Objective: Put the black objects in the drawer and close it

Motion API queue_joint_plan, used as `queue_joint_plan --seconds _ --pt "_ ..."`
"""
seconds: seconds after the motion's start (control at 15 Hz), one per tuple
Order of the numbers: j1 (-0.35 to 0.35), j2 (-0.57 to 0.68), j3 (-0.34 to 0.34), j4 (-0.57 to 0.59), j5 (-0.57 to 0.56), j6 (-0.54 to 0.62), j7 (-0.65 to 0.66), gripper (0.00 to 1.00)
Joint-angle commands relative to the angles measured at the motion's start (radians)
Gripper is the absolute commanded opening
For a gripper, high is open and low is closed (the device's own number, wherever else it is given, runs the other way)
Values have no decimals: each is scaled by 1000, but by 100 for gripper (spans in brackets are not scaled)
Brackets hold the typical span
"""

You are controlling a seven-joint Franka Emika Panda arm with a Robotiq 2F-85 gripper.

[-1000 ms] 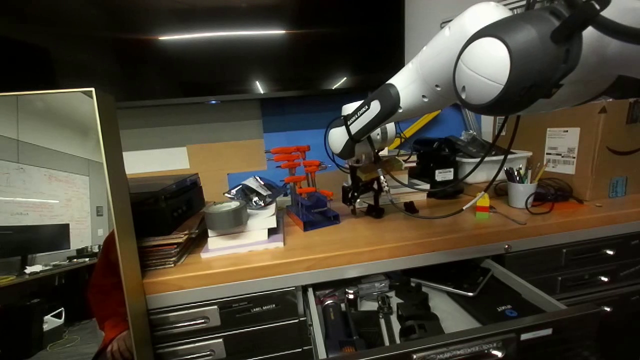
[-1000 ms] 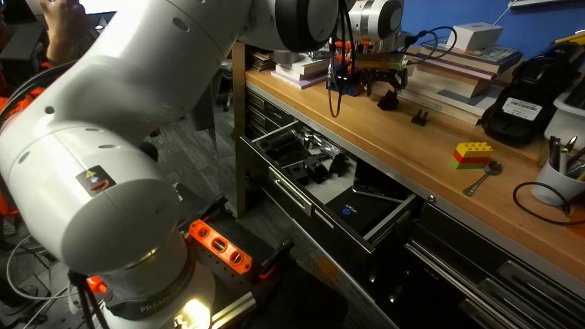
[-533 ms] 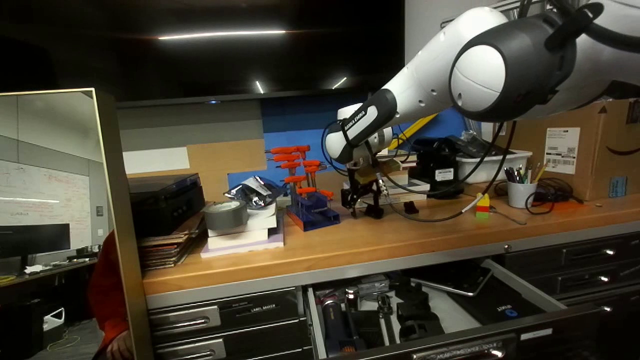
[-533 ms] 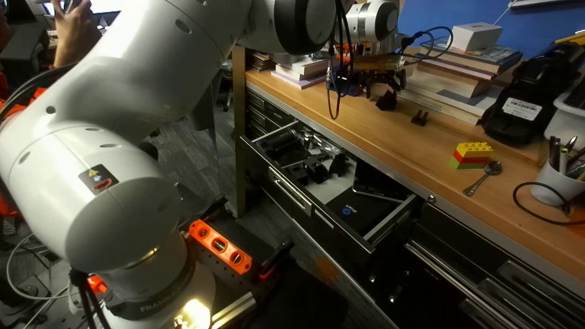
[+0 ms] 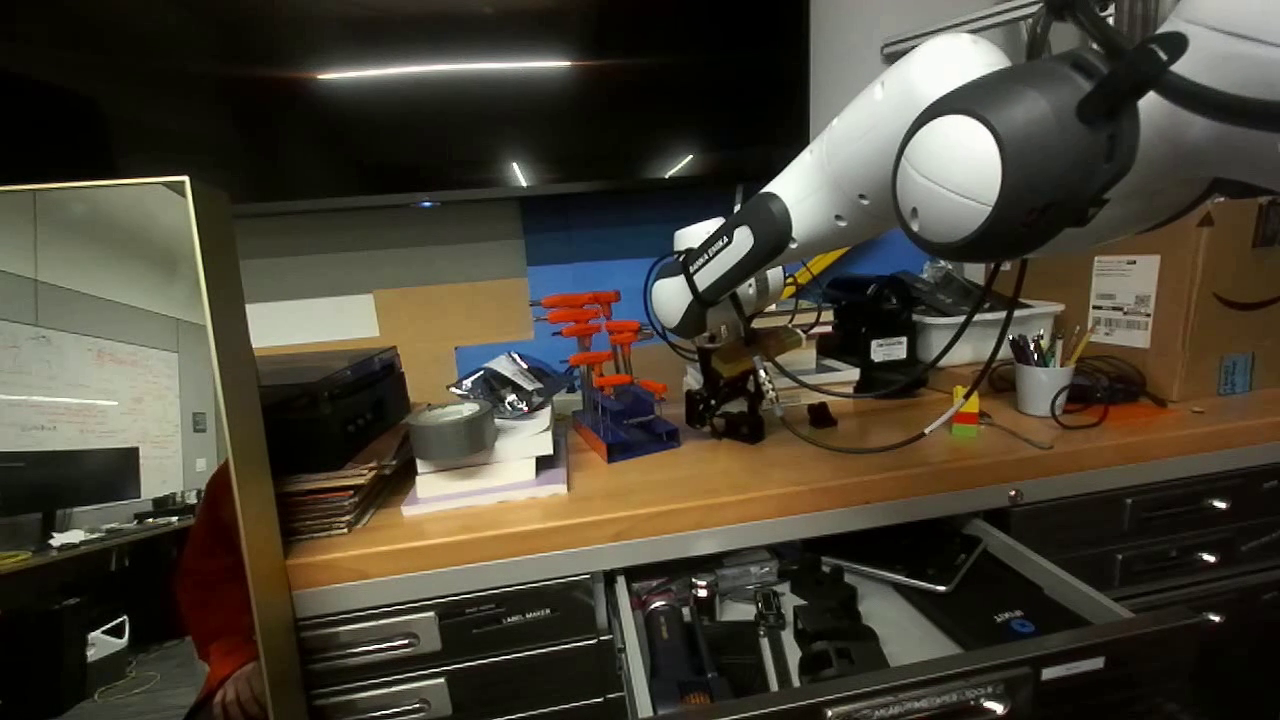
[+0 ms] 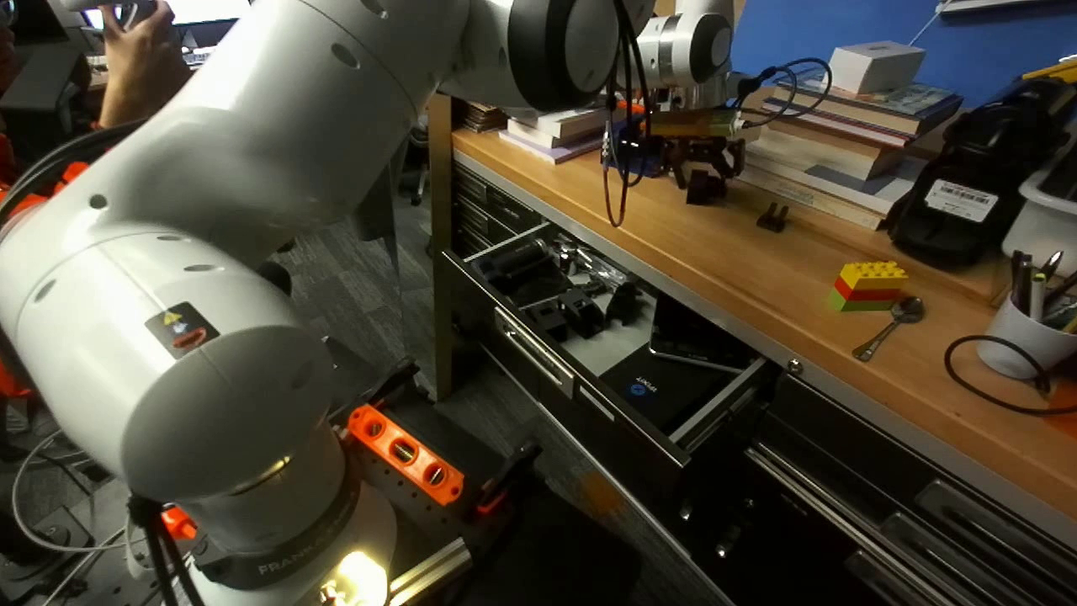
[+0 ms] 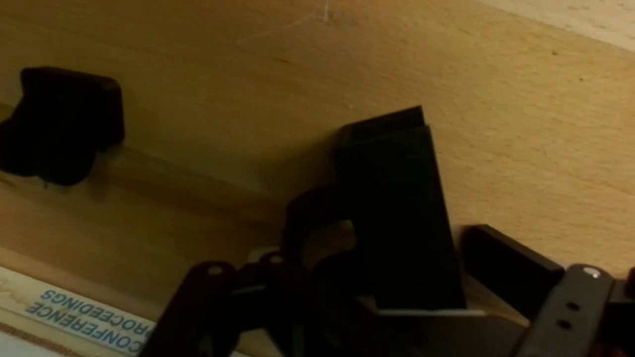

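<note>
The long wooden-topped workbench (image 5: 650, 490) carries both pieces I'm after, and beneath its front edge the wide, shallow dark-grey metal drawer (image 6: 580, 383) stands pulled out. Over the wood I have my black two-fingered metal gripper (image 6: 707, 171) hanging low and pointing down, its jaws apart. Between them sits the larger target, a chunky matte-black angular block (image 7: 397, 213). In the wrist view its long axis runs top to bottom with a slight lean, roughly square to the line the fingers close along. A sliver of wood shows between it and the finger (image 7: 511, 272) at the right of that view; the opposite side is too dark for me to see whether they touch. I judge that closing from here should take it by its long flanks, though it may skew if one side meets first. The smaller matte-black two-pronged piece (image 6: 772, 217) lies well apart on the wood, off to the left in the wrist view.
</note>
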State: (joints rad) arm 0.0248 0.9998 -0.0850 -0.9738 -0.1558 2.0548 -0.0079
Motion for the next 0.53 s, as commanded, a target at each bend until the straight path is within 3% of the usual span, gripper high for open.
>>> queue_joint_plan --seconds 0.0,0.27,0.47 --pt "6 36 -12 64 -15 -36 18 52" --pt "9 25 -22 65 -18 -65 35 22" --pt "25 -28 -36 12 -34 -95 81 12"
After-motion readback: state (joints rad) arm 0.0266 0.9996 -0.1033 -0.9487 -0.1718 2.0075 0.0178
